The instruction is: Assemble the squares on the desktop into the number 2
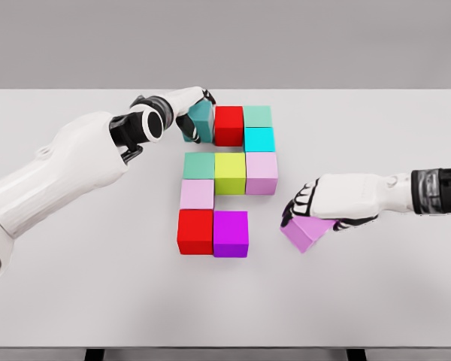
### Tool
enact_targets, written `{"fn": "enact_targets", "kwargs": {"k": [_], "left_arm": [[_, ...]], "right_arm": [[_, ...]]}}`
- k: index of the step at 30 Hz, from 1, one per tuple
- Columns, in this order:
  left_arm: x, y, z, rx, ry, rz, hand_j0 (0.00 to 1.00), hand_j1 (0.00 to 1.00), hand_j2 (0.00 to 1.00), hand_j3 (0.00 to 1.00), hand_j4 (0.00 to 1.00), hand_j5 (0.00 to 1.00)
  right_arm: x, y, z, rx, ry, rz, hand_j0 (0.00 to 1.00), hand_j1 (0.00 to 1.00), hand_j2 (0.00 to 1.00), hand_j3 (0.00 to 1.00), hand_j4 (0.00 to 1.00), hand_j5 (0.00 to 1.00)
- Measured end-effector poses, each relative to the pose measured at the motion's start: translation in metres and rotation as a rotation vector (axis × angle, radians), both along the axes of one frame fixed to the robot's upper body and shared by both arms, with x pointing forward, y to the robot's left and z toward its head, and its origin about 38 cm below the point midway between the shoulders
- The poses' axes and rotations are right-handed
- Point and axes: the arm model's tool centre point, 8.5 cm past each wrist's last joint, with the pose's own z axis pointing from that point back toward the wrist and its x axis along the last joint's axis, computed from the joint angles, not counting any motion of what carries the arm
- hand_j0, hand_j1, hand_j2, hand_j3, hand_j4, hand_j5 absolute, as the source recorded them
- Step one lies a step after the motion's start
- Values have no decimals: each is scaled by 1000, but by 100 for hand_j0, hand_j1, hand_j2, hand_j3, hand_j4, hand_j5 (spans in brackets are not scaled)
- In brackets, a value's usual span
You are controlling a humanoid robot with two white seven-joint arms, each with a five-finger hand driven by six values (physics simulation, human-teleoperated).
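Note:
Coloured cubes lie in a block pattern on the white table (376,301). The top row has a teal cube (199,119), a red cube (228,125) and a mint cube (258,116), with a cyan cube (259,139) below the mint one. The middle row holds a green cube (198,165), a yellow-green cube (230,173) and a pale pink cube (261,172). Below sit a pink cube (197,194), a red cube (195,231) and a magenta cube (231,234). My left hand (195,113) is shut on the teal cube. My right hand (308,207) grips a tilted lilac cube (307,232) right of the magenta one.
The white table's front edge runs along the bottom of the view, and its far edge lies just behind the top row of cubes. Both forearms lie low over the tabletop, one on each side of the pattern.

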Motion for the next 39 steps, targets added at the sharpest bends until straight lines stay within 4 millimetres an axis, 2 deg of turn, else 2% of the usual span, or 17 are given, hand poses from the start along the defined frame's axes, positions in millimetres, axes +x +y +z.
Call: {"fn": "enact_targets", "kwargs": {"k": [4,9,11,12,13,23,28,31,36,39], "left_arm": [[0,0,0,0,0,-1,93,93,93,93,93,93],[0,0,0,-1,-1,-2,94,94,94,94,94,94],[0,0,0,0,-1,-1,94,94,94,94,94,94],[0,0,0,0,0,-1,93,93,93,93,93,93],[0,0,0,0,0,0,93,93,93,93,93,93],[7,8,-10,15,15,49,93,93,93,93,93,93],[8,6,-11,15,17,52,93,93,93,93,93,93],[10,6,-12,17,20,62,93,93,93,93,93,93],[13,6,-14,17,24,72,93,93,93,93,93,93],[13,5,-13,15,23,71,93,93,93,93,93,93]], "right_arm": [[-2,12,-7,2,18,34,62,62,62,62,62,62],[-5,18,-13,0,35,50,62,62,62,62,62,62],[-4,20,-12,1,32,54,69,69,69,69,69,69],[-4,20,-11,2,31,55,78,78,78,78,78,78],[-4,20,-11,2,31,56,100,100,100,100,100,100],[-1,21,-6,6,16,55,100,100,100,100,100,100],[4,16,3,17,-6,36,100,100,100,100,100,100],[8,4,12,13,-26,6,100,100,100,100,100,100],[5,-44,24,-76,-42,-88,100,100,100,100,100,100],[-5,-64,14,-123,-5,-123,100,100,100,100,100,100]]}}
